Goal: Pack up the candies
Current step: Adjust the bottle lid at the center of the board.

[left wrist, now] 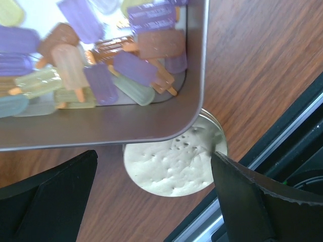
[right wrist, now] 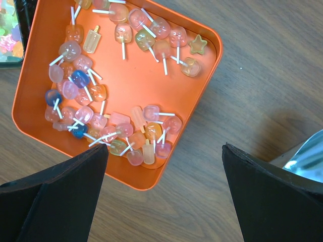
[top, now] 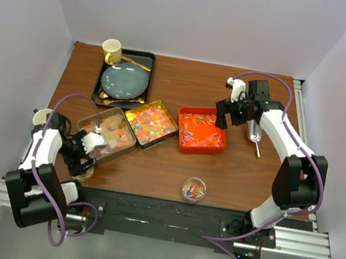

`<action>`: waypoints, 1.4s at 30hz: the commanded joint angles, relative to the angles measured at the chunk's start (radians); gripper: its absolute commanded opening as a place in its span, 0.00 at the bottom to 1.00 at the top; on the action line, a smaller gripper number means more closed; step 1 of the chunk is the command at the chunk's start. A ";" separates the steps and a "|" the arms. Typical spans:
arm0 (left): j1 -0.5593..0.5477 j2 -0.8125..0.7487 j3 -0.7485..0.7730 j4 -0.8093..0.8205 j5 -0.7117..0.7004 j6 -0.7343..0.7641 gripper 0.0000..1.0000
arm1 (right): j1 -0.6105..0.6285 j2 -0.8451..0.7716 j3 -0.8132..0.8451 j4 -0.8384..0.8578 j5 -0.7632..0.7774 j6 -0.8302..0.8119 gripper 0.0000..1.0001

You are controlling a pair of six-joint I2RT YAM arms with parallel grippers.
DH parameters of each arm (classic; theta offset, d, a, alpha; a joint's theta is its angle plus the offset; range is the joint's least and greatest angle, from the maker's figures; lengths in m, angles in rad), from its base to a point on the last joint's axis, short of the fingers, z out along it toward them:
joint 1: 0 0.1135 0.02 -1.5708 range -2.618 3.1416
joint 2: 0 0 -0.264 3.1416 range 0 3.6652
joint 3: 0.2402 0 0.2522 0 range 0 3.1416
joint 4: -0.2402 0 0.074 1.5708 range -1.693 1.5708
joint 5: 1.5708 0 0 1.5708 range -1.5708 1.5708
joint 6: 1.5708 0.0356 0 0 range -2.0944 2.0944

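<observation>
The candies lie in three tins: pastel ones in a silver tin, bright multicolour ones in a second silver tin, and pink, orange and blue lollipop ones in an orange tin. A small glass jar near the front edge holds a few candies. My left gripper hangs open over the silver tin's near corner and a gold round lid, holding nothing. My right gripper is open above the orange tin's right corner, empty. The metal scoop lies to its right.
A black tray at the back left carries a blue plate, a yellow cup and gold cutlery. The table's front edge and a metal rail run just below the lid.
</observation>
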 commanded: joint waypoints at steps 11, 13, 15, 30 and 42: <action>0.006 0.006 -0.013 -0.006 -0.035 0.092 1.00 | 0.008 0.015 0.041 0.007 -0.051 -0.016 0.99; 0.004 0.015 -0.022 -0.005 -0.045 0.107 1.00 | 0.010 0.020 0.039 0.009 -0.052 -0.020 0.99; 0.004 0.024 -0.042 0.045 -0.061 0.100 1.00 | 0.013 0.025 0.041 0.010 -0.054 -0.020 0.99; -0.140 0.188 0.122 0.174 0.116 -0.058 1.00 | 0.017 0.035 0.048 0.010 -0.056 -0.021 0.99; -0.261 0.264 0.243 0.190 0.148 -0.212 1.00 | 0.020 0.025 0.036 0.009 -0.037 -0.033 0.99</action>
